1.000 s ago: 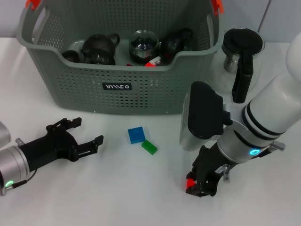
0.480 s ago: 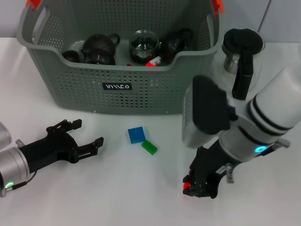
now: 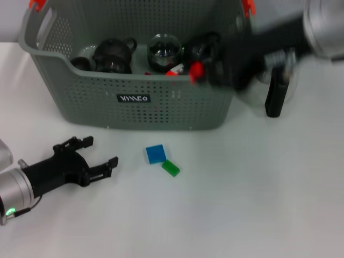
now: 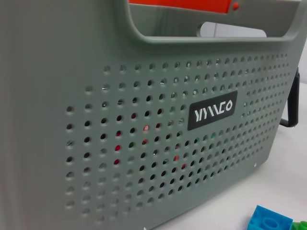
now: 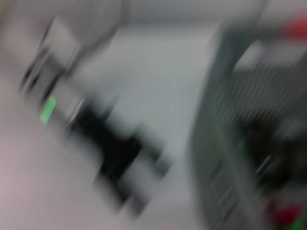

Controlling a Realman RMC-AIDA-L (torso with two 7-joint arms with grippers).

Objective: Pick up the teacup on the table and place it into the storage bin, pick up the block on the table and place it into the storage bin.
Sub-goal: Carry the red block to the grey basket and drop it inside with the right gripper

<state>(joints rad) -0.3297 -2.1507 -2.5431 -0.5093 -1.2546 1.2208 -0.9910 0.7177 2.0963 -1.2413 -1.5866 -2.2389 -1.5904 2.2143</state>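
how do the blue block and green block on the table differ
The blue block is larger and squarer; the green block is smaller and narrower. The blue block lies nearer the storage bin; the green block sits in front of it, turned at more of an angle. Both rest flat on the table, corners about touching, untouched by either end effector.

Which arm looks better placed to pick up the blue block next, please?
Left, probably. The left gripper sits open on the table beside the blue block, while the right gripper is up at the storage bin rim carrying a red block.
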